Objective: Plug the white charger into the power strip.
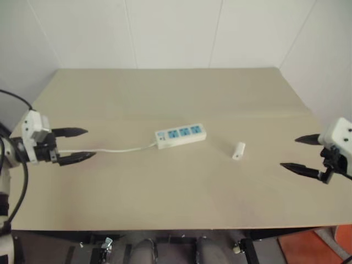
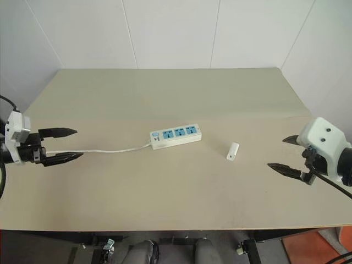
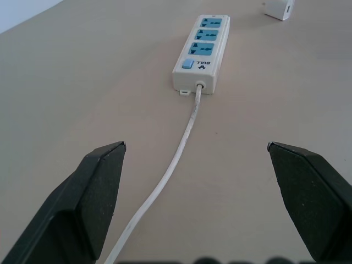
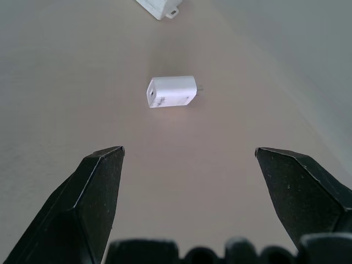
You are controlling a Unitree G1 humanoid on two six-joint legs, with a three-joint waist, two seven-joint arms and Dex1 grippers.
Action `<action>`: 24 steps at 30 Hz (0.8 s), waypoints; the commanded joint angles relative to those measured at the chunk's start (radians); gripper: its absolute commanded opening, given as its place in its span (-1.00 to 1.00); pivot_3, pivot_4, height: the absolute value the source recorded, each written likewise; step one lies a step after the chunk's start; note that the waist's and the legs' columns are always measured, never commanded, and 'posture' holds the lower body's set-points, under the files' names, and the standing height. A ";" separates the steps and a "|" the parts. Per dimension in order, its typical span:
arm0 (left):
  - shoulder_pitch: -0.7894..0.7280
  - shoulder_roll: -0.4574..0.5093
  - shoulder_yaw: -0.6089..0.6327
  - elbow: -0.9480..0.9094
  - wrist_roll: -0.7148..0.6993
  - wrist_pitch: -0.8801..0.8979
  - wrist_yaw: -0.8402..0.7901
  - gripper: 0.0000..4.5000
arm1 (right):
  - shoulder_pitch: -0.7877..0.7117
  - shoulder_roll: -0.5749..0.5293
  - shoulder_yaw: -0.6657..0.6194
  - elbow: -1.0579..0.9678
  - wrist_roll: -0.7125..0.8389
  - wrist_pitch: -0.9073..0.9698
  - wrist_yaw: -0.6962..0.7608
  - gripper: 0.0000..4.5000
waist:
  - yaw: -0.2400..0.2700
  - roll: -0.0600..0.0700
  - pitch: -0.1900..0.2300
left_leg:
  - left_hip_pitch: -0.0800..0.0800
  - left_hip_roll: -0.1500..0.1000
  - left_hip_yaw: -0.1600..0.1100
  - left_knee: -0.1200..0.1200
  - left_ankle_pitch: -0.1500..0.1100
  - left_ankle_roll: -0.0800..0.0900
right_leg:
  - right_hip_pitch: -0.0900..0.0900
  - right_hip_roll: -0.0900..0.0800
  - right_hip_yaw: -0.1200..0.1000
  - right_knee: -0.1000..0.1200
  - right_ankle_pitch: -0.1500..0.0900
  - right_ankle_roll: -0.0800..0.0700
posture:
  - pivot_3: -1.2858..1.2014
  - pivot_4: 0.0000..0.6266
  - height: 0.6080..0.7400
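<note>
We see the power strip lying flat on the beige table, roughly midway between our two tools. Its three blue sockets face up in a row, with a small blue switch at the end where the white cord leaves it. That cord runs along the table toward our left tool and passes under the gap between its fingers; in the left wrist view it comes down and to the left between the two black fingers, ending close beside the left one.

Our left tool hangs above the table with its fingers spread wide apart and nothing between them but the cord below. It points at the switch end of the strip, which lies some way ahead of the fingertips.

The white charger lies on its side on the table, apart from the strip, between the strip's far end and our right tool. In the right wrist view we see the charger ahead of the tool and centred between its fingers, with small metal prongs showing on one end and a port on the other.

Our right tool is also spread wide and holds nothing. It hovers over the table, aimed at the charger and short of it.
</note>
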 commanded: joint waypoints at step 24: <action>-0.509 -0.334 -0.248 0.741 0.333 -0.357 0.074 1.00 | -0.316 0.113 0.228 -0.194 0.099 0.165 -0.225 0.98 | 0.016 -0.001 0.000 | -0.002 -0.002 -0.001 0.002 0.000 0.000 | 0.000 0.000 -0.001 0.001 0.000 0.000 | 0.03 -0.52 1.00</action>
